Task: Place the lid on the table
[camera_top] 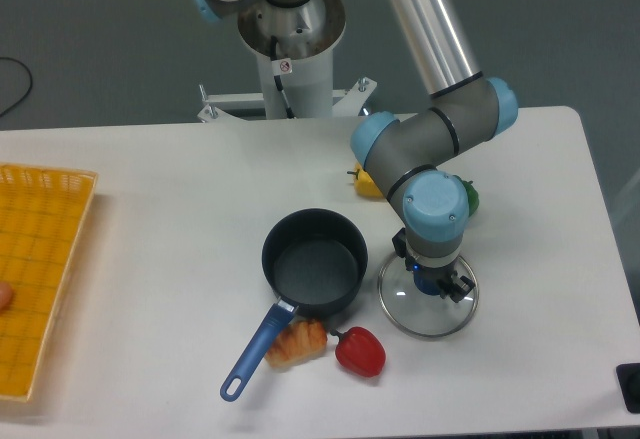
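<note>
The lid [428, 302] lies flat on the table [150, 219], just at 3 o'clock of the dark saucepan [314, 262]. The gripper [432, 282] stands directly over its centre knob, which shows partly between the fingers; whether the jaws grip it cannot be told. A red pepper [360, 351] sits at the lid's 8 o'clock.

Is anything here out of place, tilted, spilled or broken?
Nothing stands out. The round clear glass lid lies on the white table beside the open dark blue saucepan, with the gripper at its knob. The croissant and red pepper lie intact.
</note>
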{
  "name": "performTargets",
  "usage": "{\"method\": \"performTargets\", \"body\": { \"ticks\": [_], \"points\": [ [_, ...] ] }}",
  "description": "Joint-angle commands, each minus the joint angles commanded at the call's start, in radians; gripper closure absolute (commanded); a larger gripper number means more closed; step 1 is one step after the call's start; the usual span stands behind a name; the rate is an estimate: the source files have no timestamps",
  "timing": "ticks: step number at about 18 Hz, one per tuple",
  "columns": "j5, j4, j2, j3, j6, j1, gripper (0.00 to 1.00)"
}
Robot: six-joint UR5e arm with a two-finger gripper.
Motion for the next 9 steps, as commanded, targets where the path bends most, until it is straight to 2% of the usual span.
{"method": "performTargets", "body": {
  "ticks": [9],
  "points": [
    [0.008, 0.002, -0.006, 0.0, 0.0, -0.002, 0.43]
  ]
}}
